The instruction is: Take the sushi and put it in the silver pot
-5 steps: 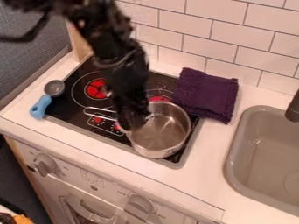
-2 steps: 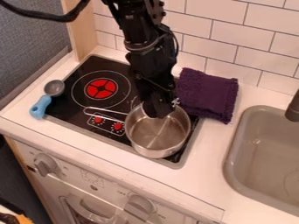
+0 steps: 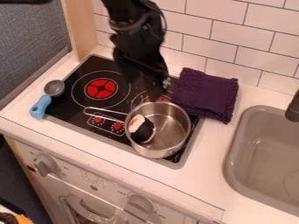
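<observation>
My sushi (image 3: 142,128) is in the silver pot (image 3: 170,132), lying inside against its left wall, close to where the handle (image 3: 105,111) joins. I see its white part toward the handle and its dark part toward the middle of the pot. My gripper (image 3: 156,94) hangs down at the pot's far rim, apart from the sushi; from here I cannot tell whether it is released or clenched, nor whether it touches the rim.

The pot sits on the black stove (image 3: 105,64), at its near right part, and its handle points left over the red knobs (image 3: 117,126). A red burner (image 3: 101,88) shows behind the handle. To the right of the stove I have a folded purple towel (image 3: 205,94) on the white surface (image 3: 205,166), then the grey sink (image 3: 265,153) with the faucet (image 3: 293,108). Beside the stove's left edge lies a scoop (image 3: 53,88), its blue grip toward me.
</observation>
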Motion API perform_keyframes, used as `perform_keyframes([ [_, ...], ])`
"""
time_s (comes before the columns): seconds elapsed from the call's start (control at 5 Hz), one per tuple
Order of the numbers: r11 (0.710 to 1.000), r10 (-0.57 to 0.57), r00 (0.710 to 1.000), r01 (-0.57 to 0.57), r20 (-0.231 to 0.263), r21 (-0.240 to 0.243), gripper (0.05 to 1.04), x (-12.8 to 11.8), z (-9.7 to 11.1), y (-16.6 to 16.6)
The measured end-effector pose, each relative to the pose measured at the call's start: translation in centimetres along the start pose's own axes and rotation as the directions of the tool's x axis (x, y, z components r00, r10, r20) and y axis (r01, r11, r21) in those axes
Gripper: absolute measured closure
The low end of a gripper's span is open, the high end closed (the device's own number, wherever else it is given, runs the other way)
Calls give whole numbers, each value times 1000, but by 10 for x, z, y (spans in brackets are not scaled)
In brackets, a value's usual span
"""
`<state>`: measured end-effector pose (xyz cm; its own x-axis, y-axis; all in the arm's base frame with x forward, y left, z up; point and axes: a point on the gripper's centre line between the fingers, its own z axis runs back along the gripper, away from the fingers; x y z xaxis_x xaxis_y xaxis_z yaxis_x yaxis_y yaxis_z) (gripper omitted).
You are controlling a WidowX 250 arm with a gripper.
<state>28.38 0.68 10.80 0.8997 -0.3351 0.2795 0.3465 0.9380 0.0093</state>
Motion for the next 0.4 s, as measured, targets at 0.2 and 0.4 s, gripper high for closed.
perform_keyframes([
  [0.2, 989, 133, 991, -133, -1, 65, 83, -9, 17, 15],
  [0.4, 983, 173, 985, -172, -3, 59, 83, -8, 22, 21],
])
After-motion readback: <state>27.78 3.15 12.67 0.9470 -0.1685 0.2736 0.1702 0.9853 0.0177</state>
